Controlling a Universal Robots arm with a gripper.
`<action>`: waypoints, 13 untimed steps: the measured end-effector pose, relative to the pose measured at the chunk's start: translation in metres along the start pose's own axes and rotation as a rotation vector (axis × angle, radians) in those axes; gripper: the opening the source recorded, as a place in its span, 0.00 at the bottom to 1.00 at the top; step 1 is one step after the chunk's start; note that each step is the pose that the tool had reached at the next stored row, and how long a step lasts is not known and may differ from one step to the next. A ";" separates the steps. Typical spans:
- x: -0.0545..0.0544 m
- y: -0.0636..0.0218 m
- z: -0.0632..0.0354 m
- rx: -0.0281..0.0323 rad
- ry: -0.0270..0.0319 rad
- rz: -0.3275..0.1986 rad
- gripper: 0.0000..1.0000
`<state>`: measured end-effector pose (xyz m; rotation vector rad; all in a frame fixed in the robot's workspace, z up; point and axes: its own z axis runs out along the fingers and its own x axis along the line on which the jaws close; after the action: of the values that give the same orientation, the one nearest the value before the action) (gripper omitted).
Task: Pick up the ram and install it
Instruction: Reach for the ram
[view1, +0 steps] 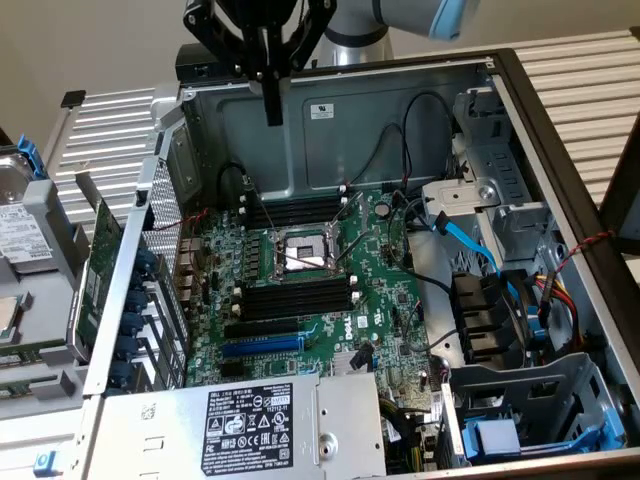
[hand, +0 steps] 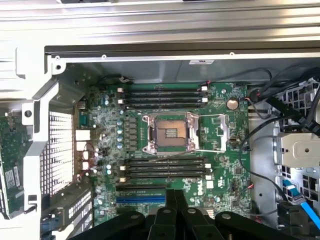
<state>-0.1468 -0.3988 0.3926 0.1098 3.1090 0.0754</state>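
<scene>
Hanging clenched and empty, the gripper (view1: 272, 112) sits high above the case (view1: 330, 150) — bare memory slots (view1: 297, 298) below run crosswise.

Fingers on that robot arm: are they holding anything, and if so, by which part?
Nothing is held. The fingers are shut against each other with nothing between them, up above the open computer case.

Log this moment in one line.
hand: shut, empty | place: high above the open computer case, facing the motherboard | memory slots: no stick seated
</scene>
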 end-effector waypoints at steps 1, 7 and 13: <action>0.003 -0.0002 -0.0001 0.0000 -0.0009 0.000 0.11; 0.023 -0.0018 -0.0008 -0.0003 -0.0050 0.000 0.11; 0.044 -0.0034 -0.0015 -0.0005 -0.0088 0.000 0.11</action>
<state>-0.1912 -0.3992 0.3926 0.1091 3.1002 0.0755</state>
